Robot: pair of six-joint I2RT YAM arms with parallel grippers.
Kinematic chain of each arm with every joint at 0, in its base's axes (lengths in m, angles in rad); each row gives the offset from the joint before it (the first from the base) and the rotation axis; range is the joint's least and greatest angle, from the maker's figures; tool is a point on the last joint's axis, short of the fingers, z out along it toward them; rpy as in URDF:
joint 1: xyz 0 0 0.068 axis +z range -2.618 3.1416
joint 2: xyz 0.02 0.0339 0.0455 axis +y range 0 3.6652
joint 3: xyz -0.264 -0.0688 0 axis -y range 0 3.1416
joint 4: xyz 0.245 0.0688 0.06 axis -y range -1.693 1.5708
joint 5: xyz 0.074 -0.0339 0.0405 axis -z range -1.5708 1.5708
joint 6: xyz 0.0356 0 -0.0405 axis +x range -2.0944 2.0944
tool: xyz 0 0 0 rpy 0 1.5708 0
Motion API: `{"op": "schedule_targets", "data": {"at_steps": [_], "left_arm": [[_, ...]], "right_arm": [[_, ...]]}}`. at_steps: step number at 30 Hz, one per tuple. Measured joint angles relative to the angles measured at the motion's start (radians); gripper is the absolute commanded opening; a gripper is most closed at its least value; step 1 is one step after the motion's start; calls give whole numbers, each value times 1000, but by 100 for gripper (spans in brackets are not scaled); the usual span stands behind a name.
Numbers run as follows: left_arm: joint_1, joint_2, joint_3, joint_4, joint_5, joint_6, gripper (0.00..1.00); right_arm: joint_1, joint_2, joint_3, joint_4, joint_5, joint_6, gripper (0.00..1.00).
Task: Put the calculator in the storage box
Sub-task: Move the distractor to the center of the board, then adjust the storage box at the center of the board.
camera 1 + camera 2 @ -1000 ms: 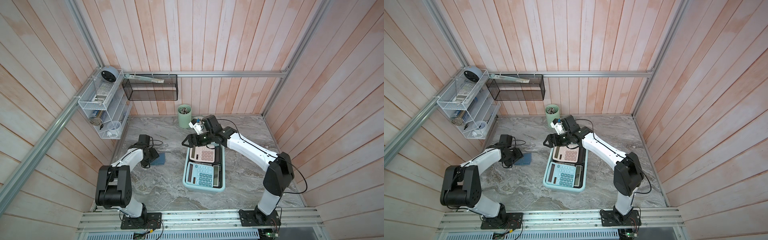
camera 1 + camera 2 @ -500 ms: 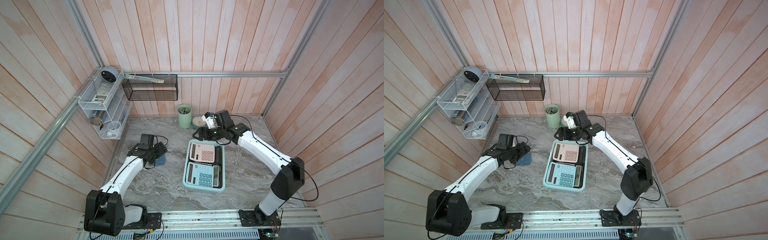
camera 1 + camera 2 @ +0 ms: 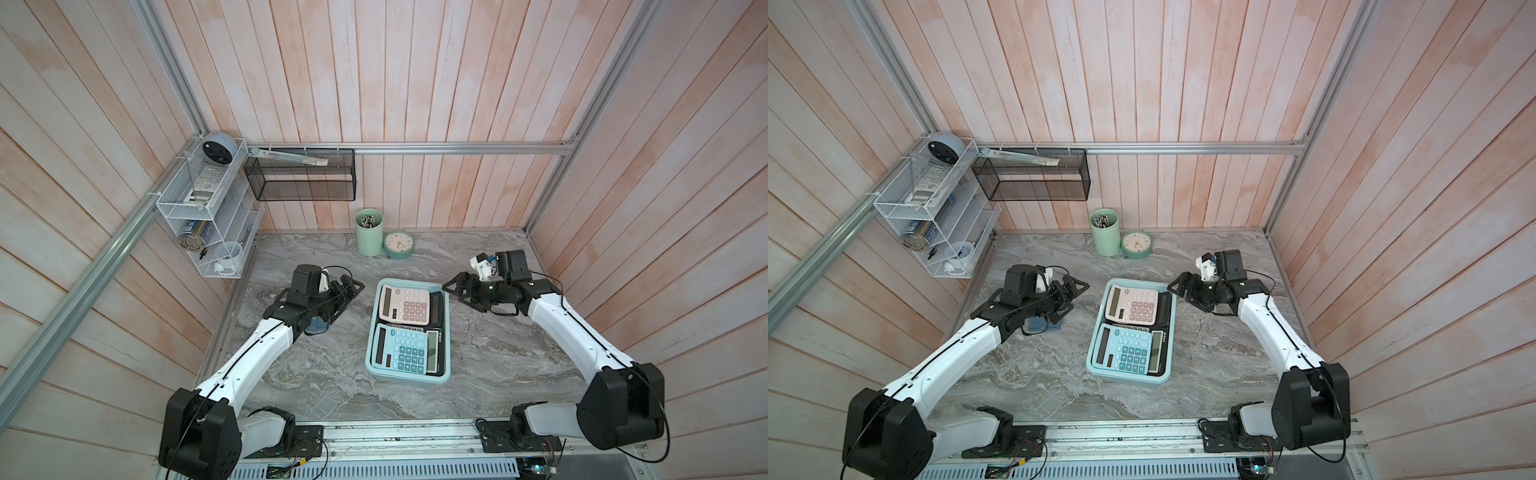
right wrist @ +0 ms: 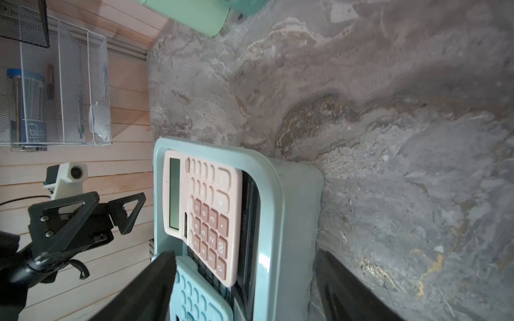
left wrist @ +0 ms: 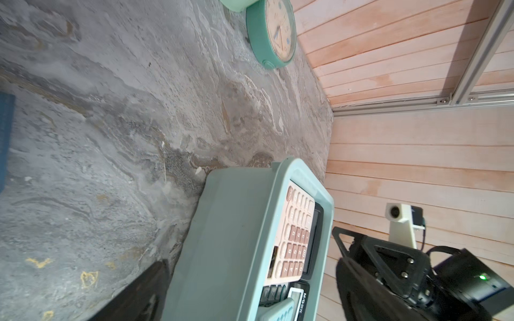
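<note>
Over the table, in both top views: storage box point(image 3: 447, 332) sits mid-table, with pink calculator point(image 3: 405, 305) and blue calculator point(image 3: 401, 349) inside it, stacked on black calculators point(image 3: 436, 307). Left gripper point(image 3: 351, 286) and right gripper point(image 3: 457, 293) flank the box, clear of its rim, fingers spread and empty.

Left wrist view: box wall point(image 5: 228, 236) is close ahead. A low sweep would likely shove the box.

Right wrist view: the pink calculator point(image 4: 205, 211) overlaps a black one, so a nudge could slide it. Bare marble on both sides leaves room to retreat.

We read brown keys on the pink calculator point(image 4: 203, 211): 9, 6, 3, 8, 5, 2, 7, 4, 1, 00, 0; the black calculator point(image 5: 304, 300), at three o'clock of the blue calculator point(image 3: 1129, 353), bears "M&G".
</note>
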Motion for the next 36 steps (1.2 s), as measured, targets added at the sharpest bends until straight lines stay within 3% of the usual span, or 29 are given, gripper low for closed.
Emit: {"op": "schedule_targets", "data": {"at_steps": [9,16,24,36], "left_arm": [[-10,127,14,51,142,-214,100],[-33,216,85,21,201,-250,100],[-164,328,203,47,214,-321,100],[-290,460,273,248,180,-447,100]], "right_arm": [[65,-66,-79,-27,-105,32,81],[80,-29,-57,-116,-79,10,77],[80,33,6,-200,-62,11,73],[-58,14,43,-391,68,-16,72]]}}
